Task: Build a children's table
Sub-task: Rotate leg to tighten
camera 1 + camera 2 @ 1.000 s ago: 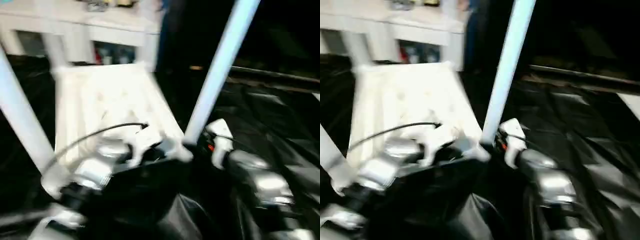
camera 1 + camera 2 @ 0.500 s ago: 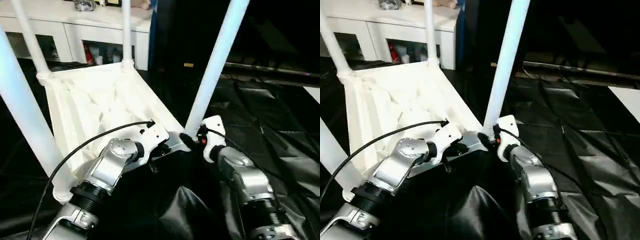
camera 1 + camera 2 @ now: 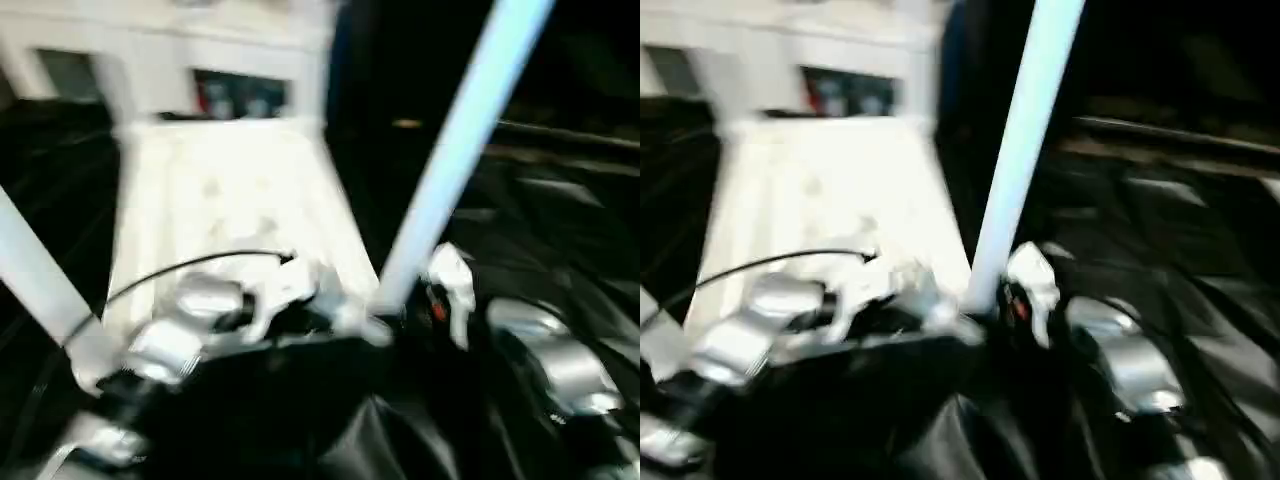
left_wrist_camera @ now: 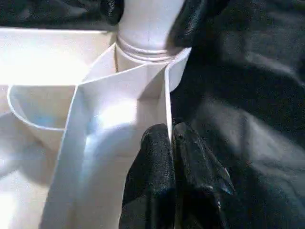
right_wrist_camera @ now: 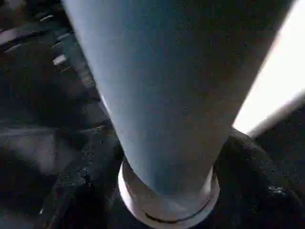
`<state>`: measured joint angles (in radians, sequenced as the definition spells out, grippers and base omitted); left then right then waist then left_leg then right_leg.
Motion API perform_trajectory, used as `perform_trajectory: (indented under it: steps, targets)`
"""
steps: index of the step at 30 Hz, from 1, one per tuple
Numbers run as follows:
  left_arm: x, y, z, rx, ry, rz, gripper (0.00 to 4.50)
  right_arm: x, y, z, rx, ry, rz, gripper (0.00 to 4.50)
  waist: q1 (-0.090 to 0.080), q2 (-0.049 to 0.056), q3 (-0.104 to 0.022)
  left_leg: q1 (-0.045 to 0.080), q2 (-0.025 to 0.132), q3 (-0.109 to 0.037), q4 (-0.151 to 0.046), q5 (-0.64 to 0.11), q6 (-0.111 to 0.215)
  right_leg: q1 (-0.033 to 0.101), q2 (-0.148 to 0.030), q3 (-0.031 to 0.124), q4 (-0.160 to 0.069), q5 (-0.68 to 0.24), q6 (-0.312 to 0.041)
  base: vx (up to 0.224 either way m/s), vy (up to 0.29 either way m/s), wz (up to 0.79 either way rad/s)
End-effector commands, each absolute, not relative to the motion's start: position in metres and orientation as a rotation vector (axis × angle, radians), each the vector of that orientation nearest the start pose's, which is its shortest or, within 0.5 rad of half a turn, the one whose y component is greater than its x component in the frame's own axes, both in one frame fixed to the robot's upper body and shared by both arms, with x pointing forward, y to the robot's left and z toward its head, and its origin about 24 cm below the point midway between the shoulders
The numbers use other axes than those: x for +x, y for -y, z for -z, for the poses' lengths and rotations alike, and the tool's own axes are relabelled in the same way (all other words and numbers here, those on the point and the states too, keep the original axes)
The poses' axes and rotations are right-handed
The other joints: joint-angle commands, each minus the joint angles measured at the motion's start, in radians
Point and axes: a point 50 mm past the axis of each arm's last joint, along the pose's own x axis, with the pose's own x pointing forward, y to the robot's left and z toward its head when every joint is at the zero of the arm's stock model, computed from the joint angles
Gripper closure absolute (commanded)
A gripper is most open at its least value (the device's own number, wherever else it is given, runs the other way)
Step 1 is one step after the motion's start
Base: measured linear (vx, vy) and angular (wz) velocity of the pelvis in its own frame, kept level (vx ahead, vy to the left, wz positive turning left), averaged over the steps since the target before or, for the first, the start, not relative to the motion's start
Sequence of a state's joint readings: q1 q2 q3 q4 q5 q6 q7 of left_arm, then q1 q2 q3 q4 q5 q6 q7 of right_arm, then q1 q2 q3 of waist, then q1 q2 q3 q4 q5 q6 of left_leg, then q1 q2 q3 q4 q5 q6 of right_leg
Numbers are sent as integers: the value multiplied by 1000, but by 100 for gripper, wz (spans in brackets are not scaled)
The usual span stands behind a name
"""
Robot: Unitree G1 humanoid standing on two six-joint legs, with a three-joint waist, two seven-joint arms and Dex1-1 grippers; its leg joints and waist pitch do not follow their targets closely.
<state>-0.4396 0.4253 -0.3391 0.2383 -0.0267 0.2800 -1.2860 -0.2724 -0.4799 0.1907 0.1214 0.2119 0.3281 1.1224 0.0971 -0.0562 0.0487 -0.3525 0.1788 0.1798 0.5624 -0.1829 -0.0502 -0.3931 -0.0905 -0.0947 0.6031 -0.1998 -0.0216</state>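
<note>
The children's table lies upside down on a black sheet, its white ribbed tabletop (image 3: 230,190) facing up with legs standing in the corner sockets. The near-right leg (image 3: 450,170) rises tall and pale. My left gripper (image 4: 170,131) is shut on the thin rim wall of the tabletop's near edge, close to that corner. My right gripper (image 3: 388,308) is at the base of the same leg (image 5: 162,95), one black finger (image 4: 193,16) on each side of it, with a little room showing beside the leg. Another leg (image 3: 40,270) stands at the near-left corner.
A white cabinet (image 3: 200,40) with glass doors stands behind the table. Crumpled black sheet (image 3: 560,230) covers the floor to the right and in front. A black cable (image 3: 190,265) arcs over my left forearm.
The whole picture has shifted and smeared, so the camera is moving. Both grippers stay at the same near-right corner of the tabletop.
</note>
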Motion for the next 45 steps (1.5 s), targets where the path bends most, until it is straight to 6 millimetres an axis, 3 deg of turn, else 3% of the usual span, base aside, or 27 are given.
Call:
perform_trajectory:
  steps: [1, 4, 10, 13, 18, 24, 26, 27, 29, 30, 31, 33, 35, 37, 40, 45]
  targets:
    - [269, -113, -51, 364, -531, 1597, 450, 256, 153, -56, -137, -419, -1348, 160, 0, -4, -55, 8, 59, -9, -48, -91, 120, 49, -72, 67, -51, 12, -259, 0, 0, 0]
    - [269, -118, -51, 359, -543, 1606, 450, 252, 153, -56, -133, -441, -1405, 160, 1, -2, -53, 7, 63, -12, -51, -118, 102, 49, -71, 64, -56, -52, -245, 0, 0, 0]
    - [268, -124, -52, 354, -562, 1622, 450, 249, 151, -54, -157, -476, -1454, 174, 0, -1, -43, 15, 65, -18, -64, -248, 22, 45, -76, 66, -80, -277, -183, 0, 0, 0]
    - [268, -124, -53, 353, -564, 1625, 450, 249, 151, -54, -154, -481, -1457, 193, -1, -1, -46, 12, 64, -19, -62, -226, 19, 47, -75, 67, -77, -256, -176, 0, 0, 0]
    - [269, -123, -53, 361, -559, 1621, 450, 250, 151, -54, -147, -485, -1449, 226, -3, -2, -50, 7, 62, -17, -58, -177, 35, 52, -73, 66, -67, -169, -197, 0, 0, 0]
    - [275, -120, -54, 370, -520, 1564, 450, 250, 150, -50, -134, -476, -1416, 237, -5, -2, -48, 8, 62, -18, -58, -201, 29, 50, -73, 66, -73, -221, -189, 0, 0, 0]
    - [280, -116, -54, 367, -492, 1493, 450, 255, 147, -44, -132, -471, -1334, 239, -6, -3, -45, 8, 61, -17, -59, -224, 23, 48, -74, 66, -78, -263, -180, 0, 0, 0]
    - [281, -115, -54, 367, -490, 1486, 450, 255, 147, -44, -133, -472, -1327, 241, -4, -3, -43, 12, 61, -18, -59, -244, 14, 44, -75, 65, -83, -306, -172, 0, 0, 0]
    - [287, -106, -51, 336, -466, 1374, 450, 270, 142, -34, -125, -451, -1107, 243, -9, -3, -40, 10, 60, -22, -61, -279, -7, 40, -76, 63, -91, -397, -142, -30, -4, -2]
    - [287, -105, -51, 333, -465, 1365, 450, 272, 141, -33, -118, -452, -1076, 245, -13, -4, -39, 9, 58, -23, -63, -290, -14, 39, -76, 62, -96, -428, -133, -59, -9, -4]
    - [288, -102, -50, 327, -463, 1340, 450, 277, 140, -29, -98, -459, -997, 247, -21, -5, -35, 2, 54, -31, -66, -325, -29, 44, -79, 53, -103, -530, -96, -67, -3, -14]
    - [288, -99, -49, 323, -461, 1322, 450, 280, 139, -26, -86, -457, -935, 251, -32, -3, -38, 2, 53, -41, -67, -357, -48, 45, -84, 45, -116, -611, -51, -59, 8, -18]
    - [291, -87, -43, 315, -464, 1239, 450, 290, 132, -17, -24, -458, -726, 252, -43, -2, -38, 2, 53, -47, -68, -383, -48, 44, -83, 40, -123, -616, -38, 0, 0, 0]
    - [294, -79, -41, 319, -465, 1185, 450, 294, 126, -11, -13, -472, -617, 253, -57, -2, -37, 6, 54, -51, -71, -413, -58, 38, -81, 35, -126, -598, -46, 0, 0, 0]
    - [296, -63, -38, 340, -462, 1135, 450, 297, 111, -4, -24, -480, -532, 253, -68, 0, -39, 13, 55, -54, -72, -462, -64, 35, -80, 31, -133, -591, -44, 0, 0, 0]
    - [292, -52, -39, 347, -448, 1180, 450, 298, 93, -12, 51, -423, -592, 253, -71, 6, -39, 17, 57, -54, -79, -506, -59, 33, -78, 37, -131, -506, -60, 0, 0, 0]
